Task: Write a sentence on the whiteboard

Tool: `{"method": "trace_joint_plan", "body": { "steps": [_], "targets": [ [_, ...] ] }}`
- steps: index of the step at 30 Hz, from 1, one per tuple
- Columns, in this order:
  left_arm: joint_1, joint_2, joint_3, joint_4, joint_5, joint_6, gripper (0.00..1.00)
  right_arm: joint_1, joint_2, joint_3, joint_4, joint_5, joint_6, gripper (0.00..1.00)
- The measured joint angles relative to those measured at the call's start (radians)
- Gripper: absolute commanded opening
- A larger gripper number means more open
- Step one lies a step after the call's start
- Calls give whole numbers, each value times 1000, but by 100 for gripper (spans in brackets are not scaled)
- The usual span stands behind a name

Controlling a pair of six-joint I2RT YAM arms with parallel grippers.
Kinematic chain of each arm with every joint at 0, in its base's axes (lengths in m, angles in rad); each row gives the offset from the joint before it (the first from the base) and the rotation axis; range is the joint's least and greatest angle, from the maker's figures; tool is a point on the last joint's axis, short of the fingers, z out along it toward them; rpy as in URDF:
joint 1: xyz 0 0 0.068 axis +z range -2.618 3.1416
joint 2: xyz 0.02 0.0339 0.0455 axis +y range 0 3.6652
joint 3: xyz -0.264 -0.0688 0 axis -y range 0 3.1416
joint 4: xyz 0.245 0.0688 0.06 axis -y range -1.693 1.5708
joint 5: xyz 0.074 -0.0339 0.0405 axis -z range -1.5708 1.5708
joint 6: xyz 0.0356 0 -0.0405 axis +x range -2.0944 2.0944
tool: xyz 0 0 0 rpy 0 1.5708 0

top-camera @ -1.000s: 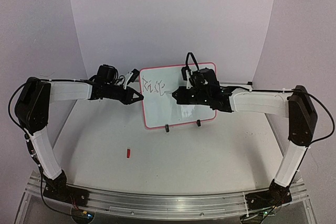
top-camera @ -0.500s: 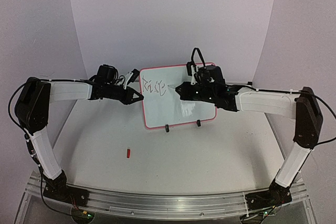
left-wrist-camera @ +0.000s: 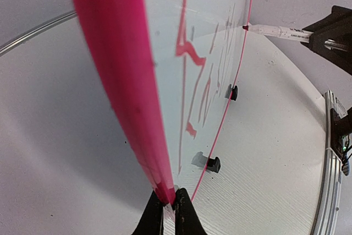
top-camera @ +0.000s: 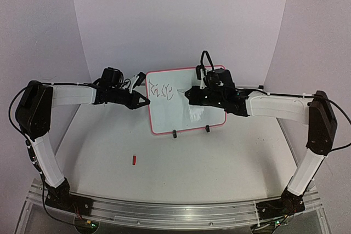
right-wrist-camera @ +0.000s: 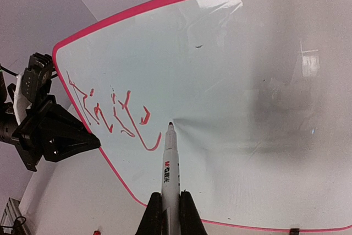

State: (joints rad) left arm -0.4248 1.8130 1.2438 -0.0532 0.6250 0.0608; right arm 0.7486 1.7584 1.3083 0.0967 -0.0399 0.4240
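White tabletop [top-camera: 181, 168] carries the upright whiteboard [top-camera: 176, 120] at its far middle. Left gripper [left-wrist-camera: 169, 213] pinches its pink left edge. Right gripper [right-wrist-camera: 169, 210] clamps a marker [right-wrist-camera: 169, 158], tip just right of the sentence [right-wrist-camera: 110, 115], bare board beyond.

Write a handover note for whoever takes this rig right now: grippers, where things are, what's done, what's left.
Left gripper: shut on the whiteboard's left edge; it stands upright on its feet.
Right gripper: shut on the marker, tip at the whiteboard just right of the writing.
Done: one scrawled word, top left.
Left: the rest of the sentence.
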Motion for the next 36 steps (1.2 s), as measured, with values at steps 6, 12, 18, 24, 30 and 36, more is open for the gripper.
{"method": "trace_joint_plan", "body": {
  "steps": [6,12,18,24,30,36],
  "targets": [
    [0,0,0,0,0,0,0,0,10,0,-18,7,0,0],
    [0,0,0,0,0,0,0,0,11,0,-38,10,4,0],
    [0,-2,0,-2,-1,1,0,0,13,0,-41,6,14,0],
    [0,-3,0,-6,-1,3,0,0,13,0,-46,-7,19,0],
    [-2,-8,0,-16,-1,14,0,0,8,-10,-37,-60,19,0],
    [-4,-11,0,-19,-2,18,0,0,-42,-35,-17,-91,19,0]
  ]
}}
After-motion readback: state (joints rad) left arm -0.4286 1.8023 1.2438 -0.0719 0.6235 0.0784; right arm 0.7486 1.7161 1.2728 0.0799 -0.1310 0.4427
